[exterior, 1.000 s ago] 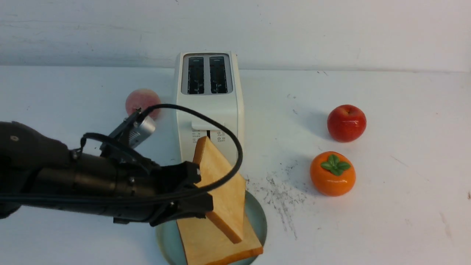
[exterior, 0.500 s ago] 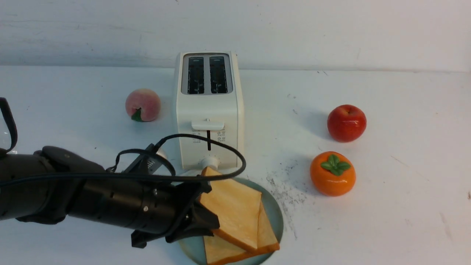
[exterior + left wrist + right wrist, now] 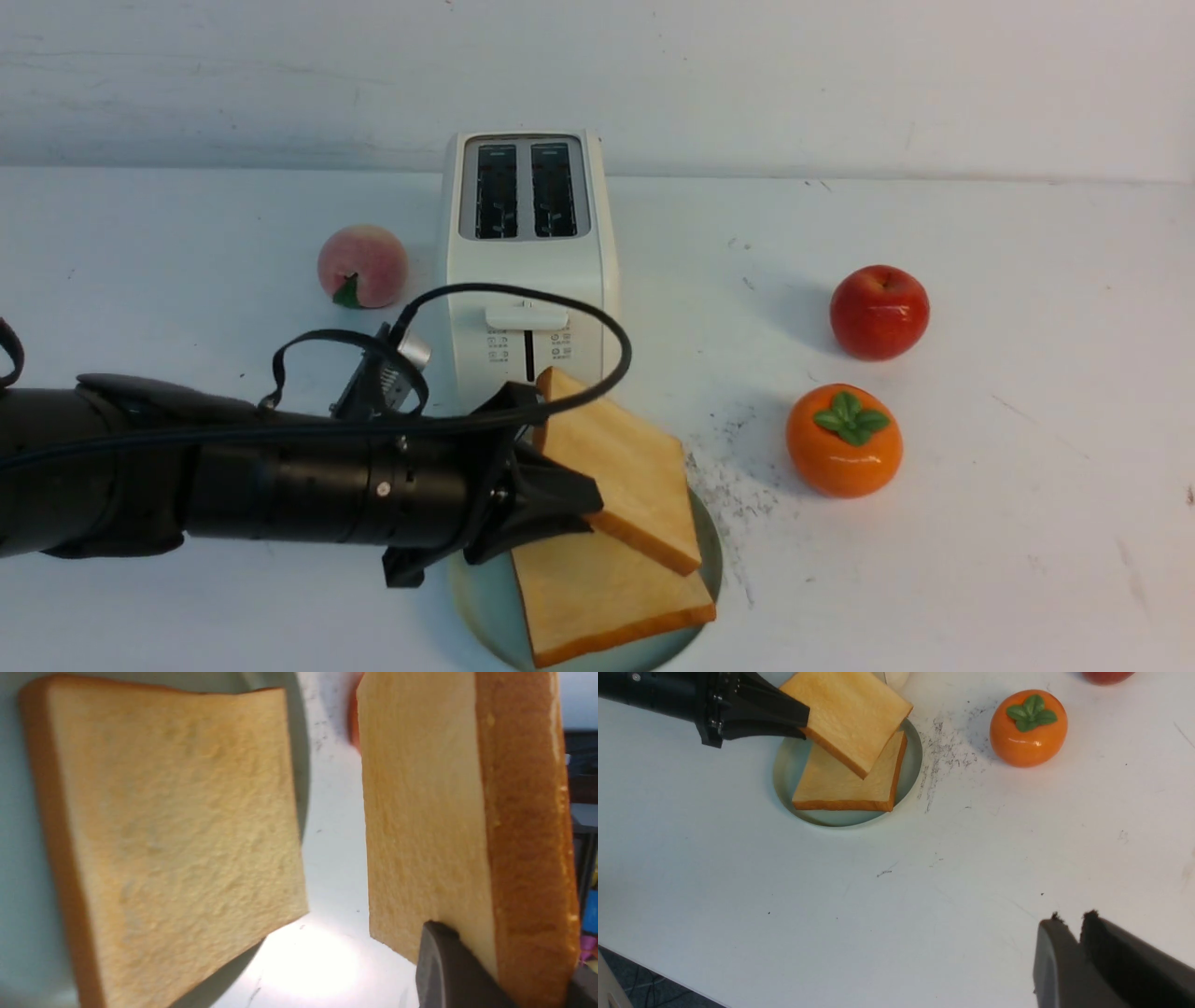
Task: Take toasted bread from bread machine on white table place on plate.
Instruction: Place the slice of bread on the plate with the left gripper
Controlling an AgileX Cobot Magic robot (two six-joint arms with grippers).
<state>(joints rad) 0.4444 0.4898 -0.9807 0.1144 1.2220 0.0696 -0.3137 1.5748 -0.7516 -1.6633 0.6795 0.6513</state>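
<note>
One slice of toasted bread (image 3: 602, 597) lies flat on the plate (image 3: 476, 597), in front of the bread machine (image 3: 527, 271) on the white table (image 3: 980, 523). My left gripper (image 3: 560, 467) is shut on the second slice of toast (image 3: 625, 471) and holds it tilted above the first slice. In the left wrist view the held slice (image 3: 430, 826) stands beside the flat slice (image 3: 168, 830). Both toaster slots look empty. My right gripper (image 3: 1069, 921) is shut and empty, over bare table apart from the plate (image 3: 789, 770). It is out of the front view.
A peach (image 3: 362, 265) sits left of the toaster. A red apple (image 3: 878, 312) and an orange persimmon (image 3: 844, 440) sit to the right. Dark scuff marks (image 3: 719, 485) lie beside the plate. The persimmon also shows in the right wrist view (image 3: 1028, 728).
My left gripper brought the held slice down from an upright tilt to just over the plated slice, then lifted it slightly and shifted right. The plate and lower slice shifted right.
</note>
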